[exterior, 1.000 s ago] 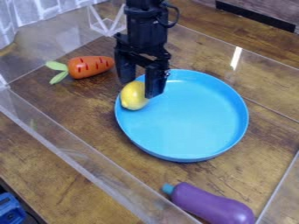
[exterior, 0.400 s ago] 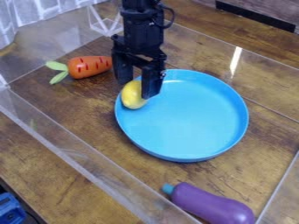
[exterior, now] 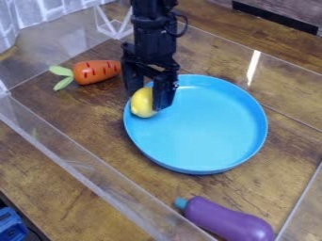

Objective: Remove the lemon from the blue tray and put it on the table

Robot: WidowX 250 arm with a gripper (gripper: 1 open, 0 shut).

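In the camera view, we see our black pincer [exterior: 151, 91] reaching down over the far-left part of the blue tray [exterior: 197, 125], its two fingers spread wide apart. Between and just below them we find the lemon [exterior: 142, 102], lying inside the tray at its left rim. The fingertips come down on either side of it and partly cover it; whether they touch its skin we cannot tell, and we see no clamped grip. The tray sits on the brown wooden table [exterior: 79, 127]. Beyond its left side, well apart from the lemon, we have the orange carrot [exterior: 96, 72] with its green leaves, and at the lower right, outside the tray, the purple eggplant [exterior: 228, 220].
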